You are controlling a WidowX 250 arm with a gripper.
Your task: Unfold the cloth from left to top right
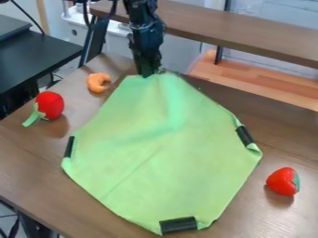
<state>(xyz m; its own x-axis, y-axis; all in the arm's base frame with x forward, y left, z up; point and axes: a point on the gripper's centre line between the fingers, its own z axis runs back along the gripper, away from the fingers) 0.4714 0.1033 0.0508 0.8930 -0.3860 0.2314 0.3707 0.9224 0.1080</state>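
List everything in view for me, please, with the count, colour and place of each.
Cloth: one, green, mid-table, its far end at the gripper
Strips: three, black, on the cloth's left, right and near edges
Shrimp-like toy: one, orange, left of the cloth's far end
Tailed toy: one, red and green, far left on the table
Strawberry: one, red and green, right of the cloth
Table: one, brown, beneath these
Desk: one, black, upper left
Shelf: one, brown, across the top
Arm with gripper: one, black, top centre-left
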